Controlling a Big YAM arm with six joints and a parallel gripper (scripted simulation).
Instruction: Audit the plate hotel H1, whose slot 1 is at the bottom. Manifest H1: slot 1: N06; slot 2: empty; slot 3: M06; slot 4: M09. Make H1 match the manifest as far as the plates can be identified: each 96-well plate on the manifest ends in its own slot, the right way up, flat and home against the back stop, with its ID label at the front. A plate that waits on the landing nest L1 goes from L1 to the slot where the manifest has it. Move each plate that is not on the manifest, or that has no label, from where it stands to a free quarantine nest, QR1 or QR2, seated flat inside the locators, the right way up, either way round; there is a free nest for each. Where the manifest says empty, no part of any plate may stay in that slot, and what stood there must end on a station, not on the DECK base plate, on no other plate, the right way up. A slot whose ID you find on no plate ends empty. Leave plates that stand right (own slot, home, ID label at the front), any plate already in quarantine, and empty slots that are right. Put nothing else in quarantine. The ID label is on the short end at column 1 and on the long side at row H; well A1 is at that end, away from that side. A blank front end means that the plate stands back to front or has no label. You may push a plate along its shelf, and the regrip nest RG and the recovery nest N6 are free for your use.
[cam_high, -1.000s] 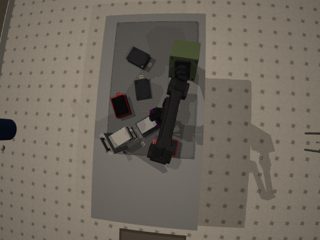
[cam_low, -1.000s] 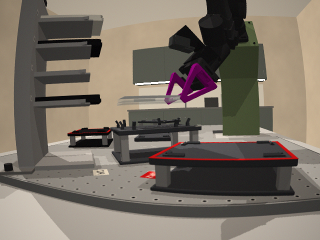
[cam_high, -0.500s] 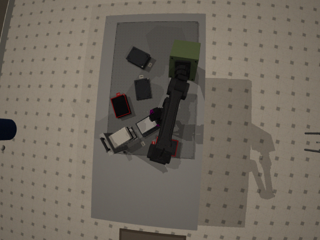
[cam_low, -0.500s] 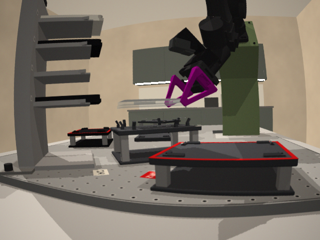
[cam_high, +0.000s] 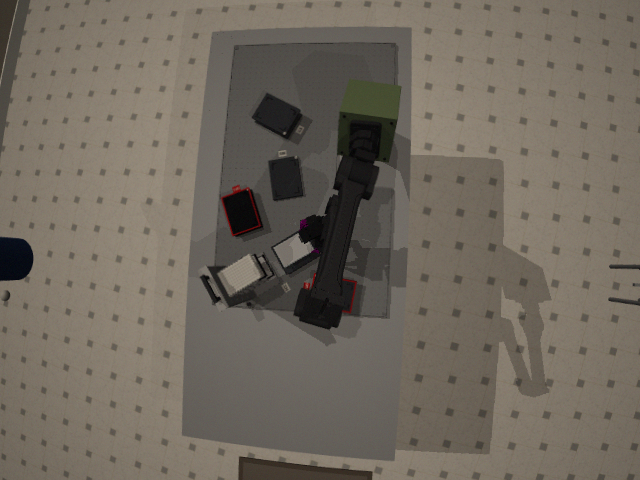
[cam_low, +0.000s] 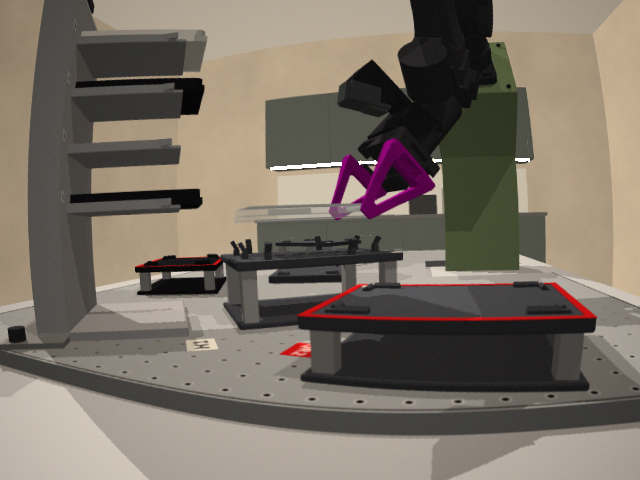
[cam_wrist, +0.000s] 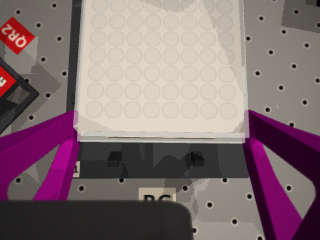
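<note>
The purple fingers are clamped on the two long sides of a pale, translucent well plate (cam_low: 289, 212), at one short end. The plate hangs level in the air, above a dark nest on grey legs (cam_low: 310, 258) and clear of it. In the wrist view the plate (cam_wrist: 160, 70) shows its rows of round wells facing up, and the nest's near edge (cam_wrist: 165, 160) with two small black locators lies below it. To the left of that nest stands a tall grey shelf tower (cam_low: 54, 206) with four shelves; black plates lie on the second shelf from the top (cam_low: 139, 90) and on the bottom shelf (cam_low: 136, 196). A red-edged nest (cam_low: 449, 304) stands in front of the dark nest, nearest the camera, and a second red-edged nest (cam_low: 178, 263) stands behind the tower's foot. All rest on a grey perforated tabletop (cam_low: 206, 377). The green pedestal (cam_low: 480, 180) carries the black arm (cam_high: 341, 227).
</note>
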